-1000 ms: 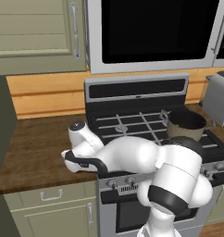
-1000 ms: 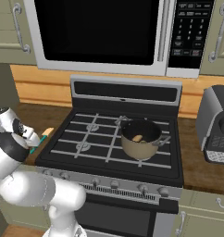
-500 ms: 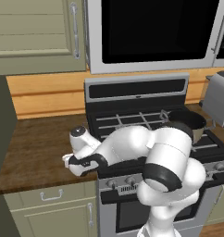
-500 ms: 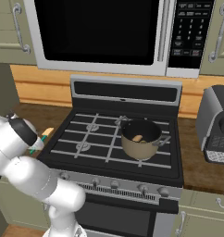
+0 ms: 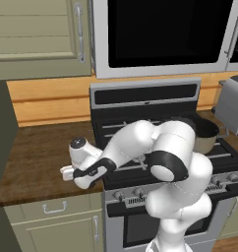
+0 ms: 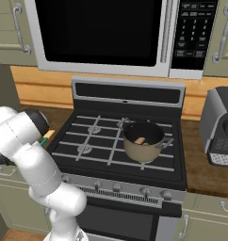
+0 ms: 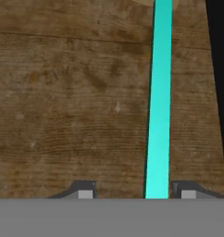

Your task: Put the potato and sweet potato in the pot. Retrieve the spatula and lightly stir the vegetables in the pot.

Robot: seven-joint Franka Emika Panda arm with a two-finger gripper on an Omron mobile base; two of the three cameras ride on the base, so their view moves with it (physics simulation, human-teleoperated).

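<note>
1. Reaching low over the wooden counter [image 5: 37, 162] at the 9 o'clock side of the stove [image 6: 120, 146], arm folded down from the base, hand close to the counter's front edge.
2. Straddling the spatula [image 7: 159, 106] with the gripper [image 7: 137, 190]: teal handle running from 6 o'clock straight up to 12 o'clock in the hand view, flat on the wood, passing between the two finger tips and lying much nearer the tip at 3 o'clock.
3. Standing partly open, a clear gap left on the 9 o'clock side of the handle; contact on the 3 o'clock side too close to call, so a firm hold cannot be told.
4. Peeking out at 12 o'clock, a sliver of the pale head at the top edge.
5. Sitting on the stove's front burner toward 3 o'clock, the pot [image 6: 143, 141], well apart from the hand.
6. Lying inside the pot, a tan-orange piece, the sweet potato [image 6: 140, 140].
7. Standing on the counter at 3 o'clock of the stove, a coffee machine [image 6: 222, 127].
</note>
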